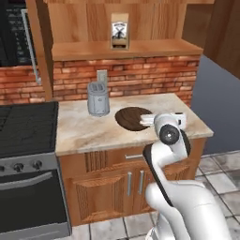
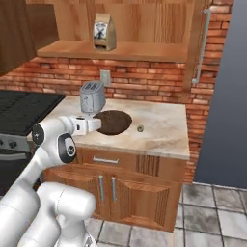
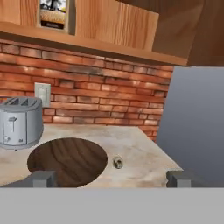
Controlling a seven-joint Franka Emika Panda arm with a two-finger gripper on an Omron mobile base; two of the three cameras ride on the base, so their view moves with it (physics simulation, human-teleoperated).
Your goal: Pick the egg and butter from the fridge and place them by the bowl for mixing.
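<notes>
Gripper (image 3: 112,178) is spread wide, nothing between the fingers; both dark tips (image 3: 43,178) sit far apart at the bottom of the hand view. It hovers over the near edge of the counter (image 2: 164,126), pointing toward the brick wall (image 3: 100,87).

Bowl (image 3: 67,161) sits on the counter, dark brown wood, shallow, right in front of the gripper. In the left base view the arm's wrist covers the bowl's (image 1: 132,117) right edge.

Egg (image 3: 117,162) lies on the counter just right of the bowl, close to its rim but apart from it, not in it. In the right base view it is a tiny pale spot (image 2: 140,128) on the marble beside the bowl (image 2: 115,121). Too small to tell more.

Toaster (image 3: 19,122) stands upright to the left of the bowl, by the wall, under a wall outlet (image 3: 42,93). Toaster (image 1: 98,98) and bowl are near each other, not touching.

Coffee bag (image 2: 104,32) stands on the wooden shelf (image 2: 144,50) above the counter.

Fridge (image 3: 197,127) shows as a flat grey side right of the counter end. Stove (image 1: 28,126) is left of the counter.
</notes>
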